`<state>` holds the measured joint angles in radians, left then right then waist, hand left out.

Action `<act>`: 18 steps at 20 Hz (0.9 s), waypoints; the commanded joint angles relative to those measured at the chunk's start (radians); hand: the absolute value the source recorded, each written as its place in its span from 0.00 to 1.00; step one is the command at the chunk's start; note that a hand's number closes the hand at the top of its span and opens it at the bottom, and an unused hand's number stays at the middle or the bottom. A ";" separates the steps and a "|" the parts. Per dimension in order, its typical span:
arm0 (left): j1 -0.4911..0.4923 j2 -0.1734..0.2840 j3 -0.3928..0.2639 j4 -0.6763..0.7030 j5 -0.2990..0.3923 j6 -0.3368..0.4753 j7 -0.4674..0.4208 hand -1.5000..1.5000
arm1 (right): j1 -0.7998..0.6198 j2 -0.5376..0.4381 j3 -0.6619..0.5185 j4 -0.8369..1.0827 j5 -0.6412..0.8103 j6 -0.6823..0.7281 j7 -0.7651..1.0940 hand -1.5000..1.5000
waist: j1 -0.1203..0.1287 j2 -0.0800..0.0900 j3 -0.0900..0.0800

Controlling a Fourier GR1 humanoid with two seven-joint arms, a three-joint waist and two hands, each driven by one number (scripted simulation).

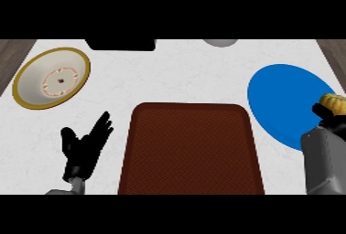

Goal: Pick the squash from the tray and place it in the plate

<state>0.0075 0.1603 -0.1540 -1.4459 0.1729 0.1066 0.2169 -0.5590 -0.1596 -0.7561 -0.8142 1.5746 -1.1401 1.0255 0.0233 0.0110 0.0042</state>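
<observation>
Holding squash (334, 102) over blue plate (287, 103): right robot hand (327, 119) curled | left robot hand (84, 146) open | tray (191, 151) bare

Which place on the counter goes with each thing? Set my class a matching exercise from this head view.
Things:
1. squash
2. brown tray
3. gold-rimmed bowl
4. left robot hand

Places:
A. centre of the counter
B. far left corner
C. in the right robot hand, over the blue plate's right edge
D. open, left of the tray

Pairs: 1-C, 2-A, 3-B, 4-D
</observation>
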 commanded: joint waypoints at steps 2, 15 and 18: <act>0.021 0.009 0.000 -0.020 0.012 -0.021 0.016 0.50 | 0.011 0.019 -0.010 -0.029 -0.026 -0.292 -0.001 0.00 | -0.002 -0.006 -0.002; 0.052 -0.008 -0.003 -0.053 -0.005 -0.006 0.026 0.50 | 0.261 0.159 0.412 -0.340 -0.223 -0.355 0.075 0.00 | -0.014 -0.018 -0.004; -0.015 0.023 0.061 0.059 0.027 -0.053 -0.004 0.50 | 0.325 0.159 0.521 -0.387 -0.213 -0.356 0.154 0.00 | -0.018 -0.014 -0.005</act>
<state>0.0078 0.1569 -0.1293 -1.4196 0.1706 0.0955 0.2184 -0.3067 -0.0058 -0.3739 -1.1462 1.3800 -1.4212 1.0978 0.0037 -0.0046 0.0001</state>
